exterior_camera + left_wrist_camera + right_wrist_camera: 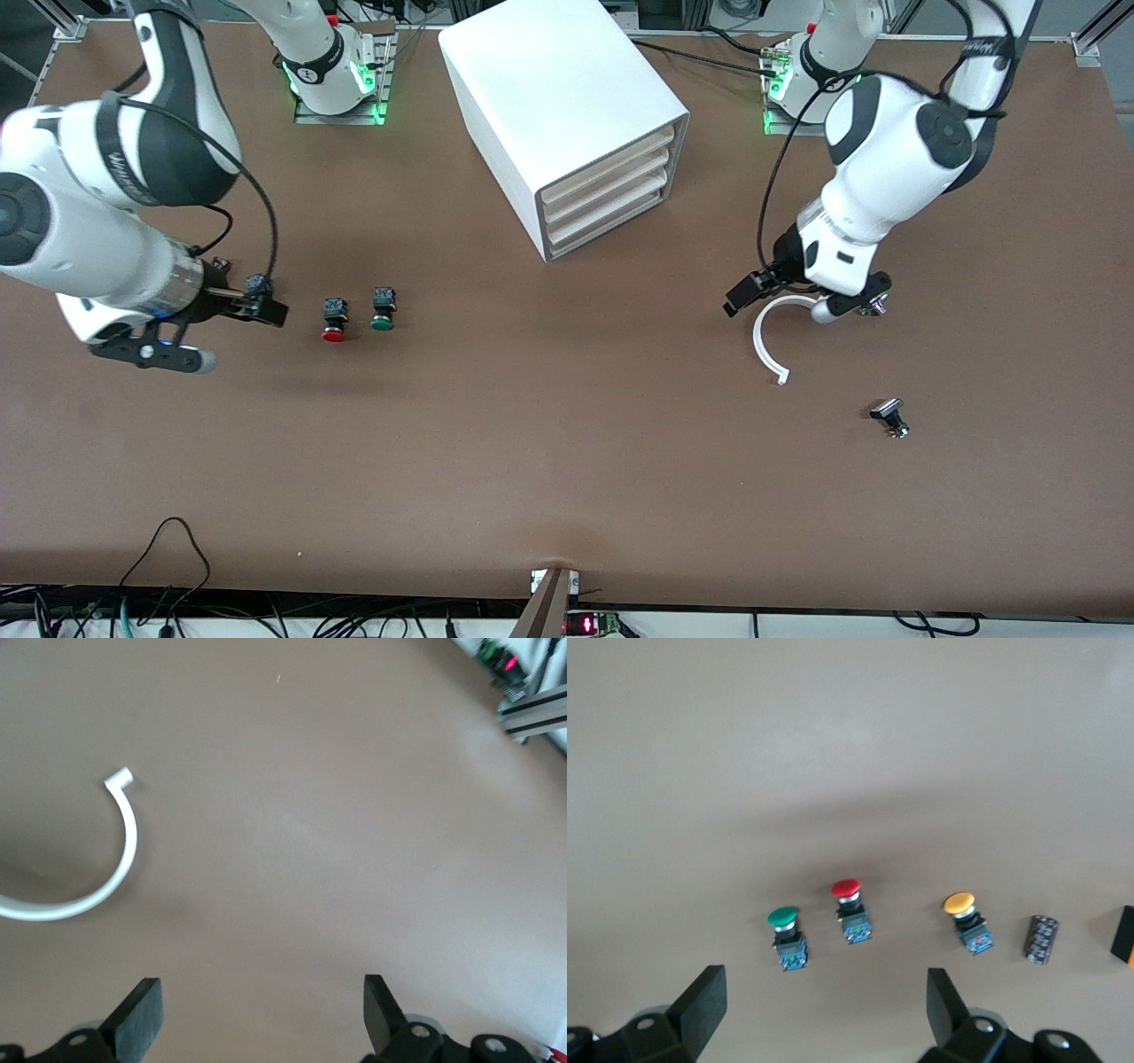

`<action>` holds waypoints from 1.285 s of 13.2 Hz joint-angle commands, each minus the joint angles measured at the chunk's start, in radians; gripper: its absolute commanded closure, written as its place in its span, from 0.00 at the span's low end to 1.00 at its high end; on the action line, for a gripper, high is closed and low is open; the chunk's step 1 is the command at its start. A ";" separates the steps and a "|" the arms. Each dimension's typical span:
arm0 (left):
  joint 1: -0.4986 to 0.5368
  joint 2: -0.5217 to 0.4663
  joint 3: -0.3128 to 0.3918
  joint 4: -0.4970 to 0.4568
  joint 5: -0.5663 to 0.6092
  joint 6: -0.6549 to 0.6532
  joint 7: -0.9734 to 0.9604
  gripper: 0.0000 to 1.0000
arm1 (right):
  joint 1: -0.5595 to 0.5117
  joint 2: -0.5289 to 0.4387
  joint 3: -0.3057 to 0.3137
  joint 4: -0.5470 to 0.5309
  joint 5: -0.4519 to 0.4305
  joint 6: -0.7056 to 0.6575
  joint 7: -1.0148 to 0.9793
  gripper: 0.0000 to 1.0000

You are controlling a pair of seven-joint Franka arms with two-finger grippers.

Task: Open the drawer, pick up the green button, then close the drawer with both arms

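Hovering over bare table, both arms' fingers spread: left gripper (257, 1014), right gripper (824, 1010).

Brown counter (567, 461) | white cabinet (549, 97) | green button (382, 309) | red button (334, 320) | yellow button (967, 920) | white ring (765, 341)

A robotics lab: two arms (886, 168) bolted at the brown surface (567, 461) beside aluminium framing (1094, 40), cables (177, 611) along its edge.
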 commanded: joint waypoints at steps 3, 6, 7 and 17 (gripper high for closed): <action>0.019 -0.109 0.182 0.142 -0.001 -0.386 0.350 0.00 | -0.184 -0.082 0.055 0.014 -0.005 -0.058 -0.258 0.00; 0.019 -0.123 0.242 0.225 0.127 -0.511 0.496 0.00 | -0.235 -0.154 0.072 0.003 -0.005 -0.129 -0.295 0.00; 0.019 -0.126 0.253 0.236 0.182 -0.531 0.525 0.00 | -0.235 -0.175 0.061 0.003 -0.008 -0.158 -0.294 0.00; 0.007 -0.131 0.299 0.277 0.312 -0.588 0.692 0.00 | -0.238 -0.267 0.011 -0.017 -0.015 -0.264 -0.307 0.00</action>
